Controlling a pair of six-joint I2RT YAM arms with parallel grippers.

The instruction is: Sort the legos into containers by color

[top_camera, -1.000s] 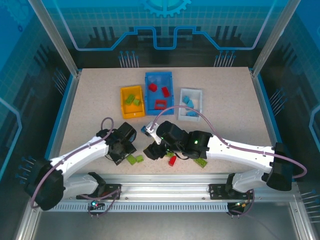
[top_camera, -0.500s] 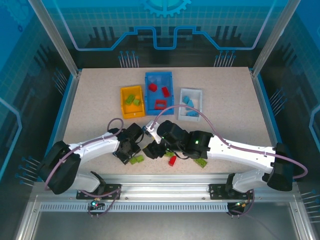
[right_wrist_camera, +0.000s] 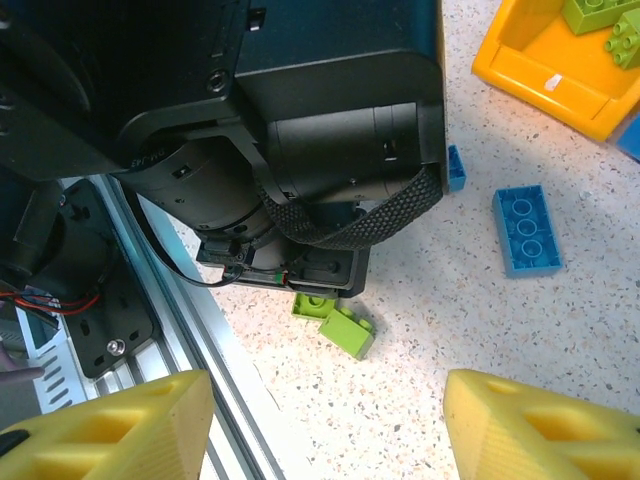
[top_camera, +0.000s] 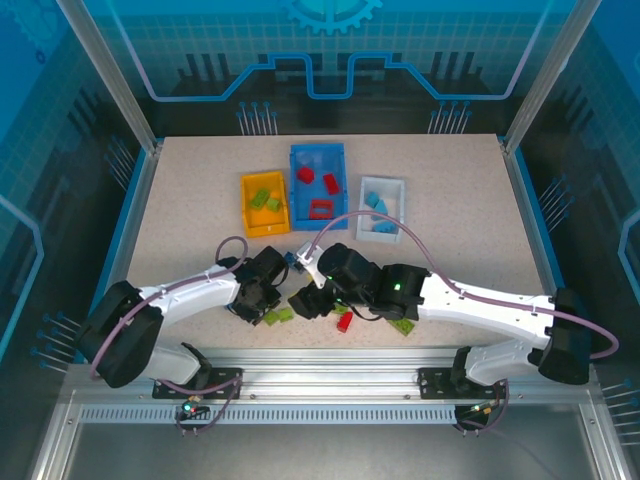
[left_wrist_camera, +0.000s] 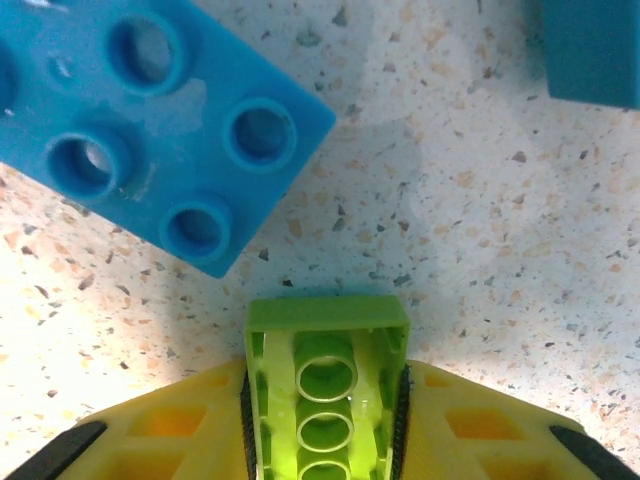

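My left gripper [left_wrist_camera: 325, 405] is shut on a lime green lego [left_wrist_camera: 327, 375], which sits underside up between the yellow fingers, low over the table. In the top view the left gripper [top_camera: 256, 304] is at the near middle beside two green legos [top_camera: 279, 316]. A light blue lego [left_wrist_camera: 150, 120] lies just beyond it. My right gripper [right_wrist_camera: 325, 425] hangs open above the table with nothing between its fingers [right_wrist_camera: 110, 425]. It looks down on the left gripper and on a second green lego [right_wrist_camera: 348, 332]. The yellow-orange bin [top_camera: 250, 208] holds green legos, the blue bin [top_camera: 318, 157] red ones, the white bin [top_camera: 392, 186] blue ones.
A red lego [top_camera: 345, 320] and another green lego [top_camera: 402, 325] lie under the right arm near the front. A light blue lego [right_wrist_camera: 527, 230] lies between the grippers and the bins. The aluminium front rail [top_camera: 330, 380] runs close in front of the grippers. Both arms crowd the near middle.
The left arm swung right and stretched toward the green legos near the front edge, and moved down. The right gripper shifted slightly.
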